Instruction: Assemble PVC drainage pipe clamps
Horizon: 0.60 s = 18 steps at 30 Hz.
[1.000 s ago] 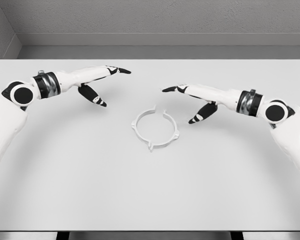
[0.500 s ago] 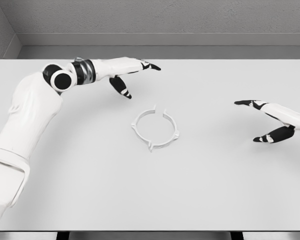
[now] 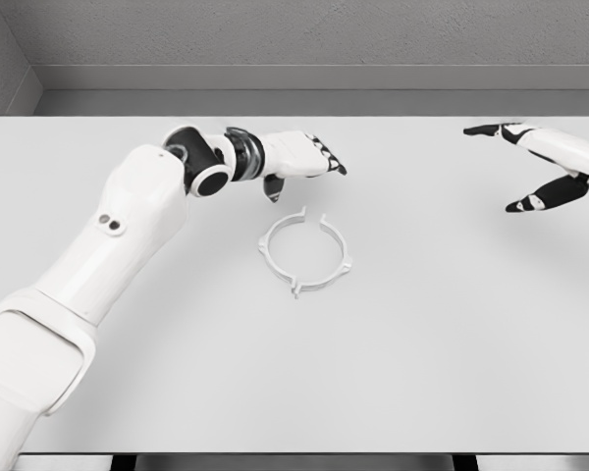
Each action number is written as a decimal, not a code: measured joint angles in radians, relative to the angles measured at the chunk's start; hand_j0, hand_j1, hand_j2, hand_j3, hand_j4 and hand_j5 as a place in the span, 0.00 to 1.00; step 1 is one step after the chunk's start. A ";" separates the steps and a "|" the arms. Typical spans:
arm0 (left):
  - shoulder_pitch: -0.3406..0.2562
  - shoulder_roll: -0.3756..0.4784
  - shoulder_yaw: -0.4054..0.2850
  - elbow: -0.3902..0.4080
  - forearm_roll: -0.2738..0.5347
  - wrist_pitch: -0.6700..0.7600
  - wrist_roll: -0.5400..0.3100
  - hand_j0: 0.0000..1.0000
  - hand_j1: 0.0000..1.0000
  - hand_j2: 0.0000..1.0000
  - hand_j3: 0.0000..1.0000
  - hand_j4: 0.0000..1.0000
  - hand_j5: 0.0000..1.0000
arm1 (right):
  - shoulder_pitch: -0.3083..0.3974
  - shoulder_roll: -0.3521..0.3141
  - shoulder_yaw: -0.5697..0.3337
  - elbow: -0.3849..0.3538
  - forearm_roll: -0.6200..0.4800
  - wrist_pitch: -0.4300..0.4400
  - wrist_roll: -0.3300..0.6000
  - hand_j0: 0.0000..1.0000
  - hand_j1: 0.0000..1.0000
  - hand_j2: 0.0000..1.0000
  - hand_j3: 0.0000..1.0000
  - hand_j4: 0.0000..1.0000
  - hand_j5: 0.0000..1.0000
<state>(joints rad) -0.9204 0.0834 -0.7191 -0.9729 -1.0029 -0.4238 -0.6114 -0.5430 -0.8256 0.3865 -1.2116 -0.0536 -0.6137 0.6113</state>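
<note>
Glossy white shells cover both arms. The left hand (image 3: 299, 157) has black fingertips, a black-and-silver wrist band and round black joint caps; the right hand (image 3: 545, 162) shows black-tipped fingers.

Single head view, high, angled down over table (image 3: 452, 373) (moderately near).

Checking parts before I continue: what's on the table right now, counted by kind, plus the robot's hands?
White pipe clamp ring: 1
Robot hands: 2, the left hand and the right hand
White table: 1
Total: 4
</note>
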 measured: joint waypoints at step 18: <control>0.006 -0.015 -0.068 0.002 -0.011 0.029 0.057 1.00 1.00 1.00 1.00 1.00 1.00 | -0.086 0.051 0.021 -0.001 0.103 0.001 0.000 1.00 1.00 1.00 1.00 1.00 1.00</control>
<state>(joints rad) -0.9143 0.0686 -0.7867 -0.9709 -1.0140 -0.3945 -0.5540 -0.6289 -0.7748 0.4075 -1.2127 0.0496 -0.6132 0.6112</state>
